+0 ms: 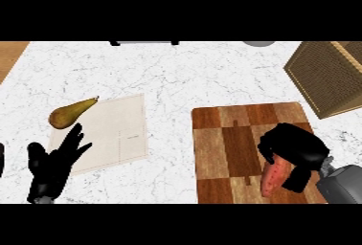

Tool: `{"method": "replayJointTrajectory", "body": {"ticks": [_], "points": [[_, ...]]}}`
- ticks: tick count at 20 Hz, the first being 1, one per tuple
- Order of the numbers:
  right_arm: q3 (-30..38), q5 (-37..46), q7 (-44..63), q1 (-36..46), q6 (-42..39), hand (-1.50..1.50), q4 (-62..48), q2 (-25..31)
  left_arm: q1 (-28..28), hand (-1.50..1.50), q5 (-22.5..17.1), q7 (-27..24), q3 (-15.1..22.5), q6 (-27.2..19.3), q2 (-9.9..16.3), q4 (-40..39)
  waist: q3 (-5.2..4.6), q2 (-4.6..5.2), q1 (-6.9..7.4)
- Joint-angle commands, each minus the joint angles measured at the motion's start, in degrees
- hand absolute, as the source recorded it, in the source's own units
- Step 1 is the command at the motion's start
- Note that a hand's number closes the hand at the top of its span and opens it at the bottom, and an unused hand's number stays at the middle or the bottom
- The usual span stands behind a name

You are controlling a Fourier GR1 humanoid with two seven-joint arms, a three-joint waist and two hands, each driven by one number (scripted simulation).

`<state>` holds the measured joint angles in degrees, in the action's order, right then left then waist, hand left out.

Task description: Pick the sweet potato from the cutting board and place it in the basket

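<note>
A: The right hand [295, 154], lower right of the frame — black fingers curled round the reddish-orange, tapered sweet potato [273, 178], clasping its upper end.

B: And the potato is on the brown checkered wooden cutting board [233, 143], long axis running roughly top to bottom, low end poking out beneath the palm.

A: The woven tan wicker basket [326, 79] sits up and to the right, well apart — right hand's nearer.

B: The left hand [53, 165] rests open, lower left, by the beige mat [117, 131] and the yellow-brown pear [69, 114]. White marble counter [176, 76] all round.

Bright, even light across the white marble counter [176, 72], with neither glare nor hard shadows.
</note>
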<state>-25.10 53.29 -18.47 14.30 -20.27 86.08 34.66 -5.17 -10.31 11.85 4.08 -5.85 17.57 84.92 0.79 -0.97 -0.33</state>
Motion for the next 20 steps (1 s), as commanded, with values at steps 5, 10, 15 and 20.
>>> {"method": "replayJointTrajectory", "body": {"ticks": [5, 10, 15, 20], "points": [[3.44, 3.42, 18.41, -15.28, 5.24, 1.5, 12.72, -3.48, -6.43, 0.0, 0.34, 2.37, 1.49, 0.08, -1.05, -1.0, -0.83, 0.39, -1.87], [11.41, -9.65, 19.1, -19.64, 6.47, 1.5, 22.7, -9.48, -5.53, 0.0, -1.34, 2.59, -1.69, 1.43, 1.24, -2.25, -0.83, 0.52, -2.77], [19.27, -27.23, 22.49, -18.06, 7.52, 1.5, 31.44, -20.73, -8.35, 0.0, -0.27, 1.66, 0.58, 0.41, -0.98, -0.23, -0.82, 0.42, -2.43], [29.31, -37.22, 35.68, -13.79, 3.84, 1.5, 42.87, -19.64, -5.94, 0.0, 0.92, 2.19, 1.61, 0.2, -1.6, -2.02, -1.01, 0.64, -2.46]]}}
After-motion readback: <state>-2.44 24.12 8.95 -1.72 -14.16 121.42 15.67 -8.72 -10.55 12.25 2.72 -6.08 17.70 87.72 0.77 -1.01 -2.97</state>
